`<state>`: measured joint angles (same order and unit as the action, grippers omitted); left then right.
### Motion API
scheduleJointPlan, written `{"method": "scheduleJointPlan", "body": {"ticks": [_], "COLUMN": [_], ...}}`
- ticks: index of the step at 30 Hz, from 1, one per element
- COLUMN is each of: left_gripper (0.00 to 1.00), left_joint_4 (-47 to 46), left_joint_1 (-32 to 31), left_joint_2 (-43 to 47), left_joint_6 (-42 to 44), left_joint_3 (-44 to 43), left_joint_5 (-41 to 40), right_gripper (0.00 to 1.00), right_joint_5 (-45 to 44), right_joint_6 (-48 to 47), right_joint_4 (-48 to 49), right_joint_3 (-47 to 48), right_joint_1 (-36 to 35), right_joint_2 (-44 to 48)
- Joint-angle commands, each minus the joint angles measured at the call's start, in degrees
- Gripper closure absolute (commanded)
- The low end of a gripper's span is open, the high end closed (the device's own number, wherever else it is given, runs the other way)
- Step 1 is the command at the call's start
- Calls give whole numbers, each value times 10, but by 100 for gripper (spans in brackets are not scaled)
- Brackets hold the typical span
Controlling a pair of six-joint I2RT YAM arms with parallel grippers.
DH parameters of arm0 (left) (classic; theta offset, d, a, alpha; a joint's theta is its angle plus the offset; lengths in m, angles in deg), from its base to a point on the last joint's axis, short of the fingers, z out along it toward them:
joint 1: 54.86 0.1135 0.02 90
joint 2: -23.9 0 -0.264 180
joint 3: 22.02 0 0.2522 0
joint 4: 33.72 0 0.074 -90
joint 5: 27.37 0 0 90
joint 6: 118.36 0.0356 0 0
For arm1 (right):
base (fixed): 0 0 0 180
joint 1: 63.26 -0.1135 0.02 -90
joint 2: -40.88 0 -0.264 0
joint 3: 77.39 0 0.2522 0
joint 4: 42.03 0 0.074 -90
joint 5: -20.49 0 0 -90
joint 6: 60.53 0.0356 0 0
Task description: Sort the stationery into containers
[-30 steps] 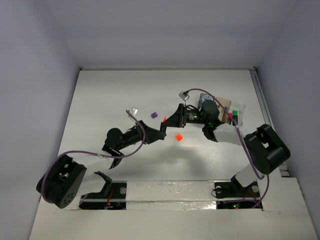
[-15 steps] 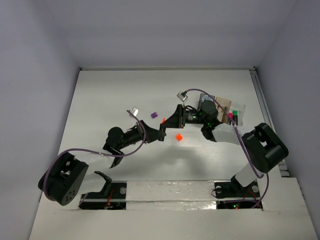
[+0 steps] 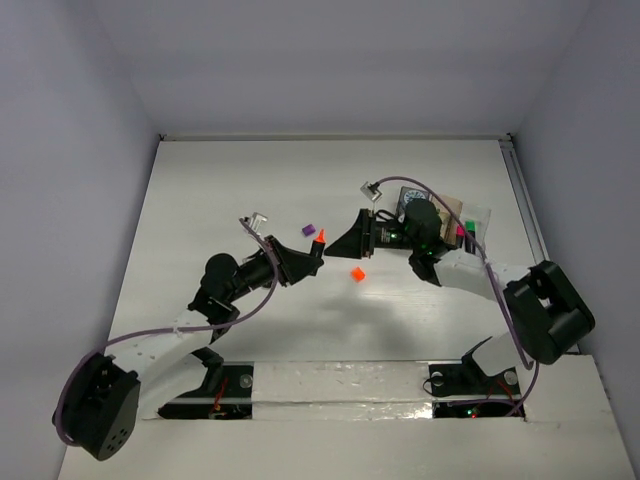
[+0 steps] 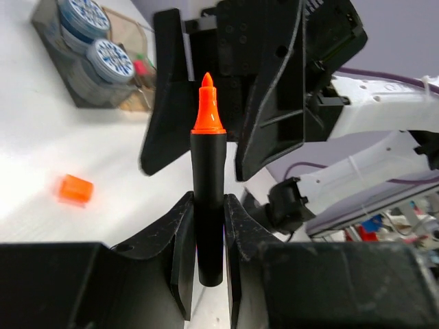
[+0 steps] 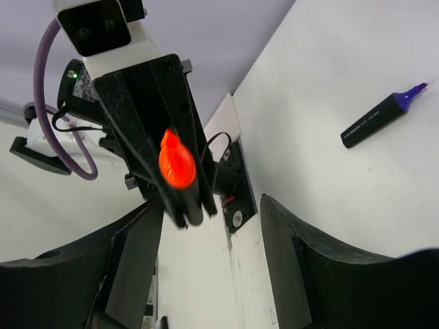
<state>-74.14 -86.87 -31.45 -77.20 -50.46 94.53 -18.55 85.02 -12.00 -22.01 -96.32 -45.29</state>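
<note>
I'm pinching the orange highlighter [image 4: 208, 164] by its black barrel in the left gripper [image 4: 209, 205], jaws pressing on it. Its long axis lies across the right gripper's line, bare orange tip pointing to the back and sitting just short of those jaws, which are standing spread and empty. The orange cap [image 4: 75, 188] is lying loose on the table [image 3: 230, 190], near both grippers. I'm reading this as a handover or recap, right arm nearer the tip.

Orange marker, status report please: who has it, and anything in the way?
Left gripper shut on orange marker, uncapped. Right gripper open, near its tip. Orange cap loose on table, out of the way.
</note>
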Motion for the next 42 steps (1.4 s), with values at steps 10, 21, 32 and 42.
{"method": "scheduleJointPlan", "body": {"ticks": [10, 21, 32, 42], "left_gripper": [100, 100, 100, 100], "left_joint_4": [102, 58, 35, 21], "left_joint_1": [16, 16, 16, 16], "left_joint_2": [88, 88, 94, 78], "left_joint_6": [94, 77, 65, 62], "left_joint_3": [-7, 1, 12, 12], "left_joint_5": [5, 34, 46, 49], "right_gripper": [100, 42, 50, 62], "right_joint_5": [-100, -272, -272, -292], "right_joint_6": [-213, -384, -431, -397], "right_joint_4": [-258, -533, -577, -584], "right_joint_3": [-43, 71, 129, 105], "right_joint_1": [57, 63, 63, 56], "right_joint_2": [93, -6, -98, -35]}}
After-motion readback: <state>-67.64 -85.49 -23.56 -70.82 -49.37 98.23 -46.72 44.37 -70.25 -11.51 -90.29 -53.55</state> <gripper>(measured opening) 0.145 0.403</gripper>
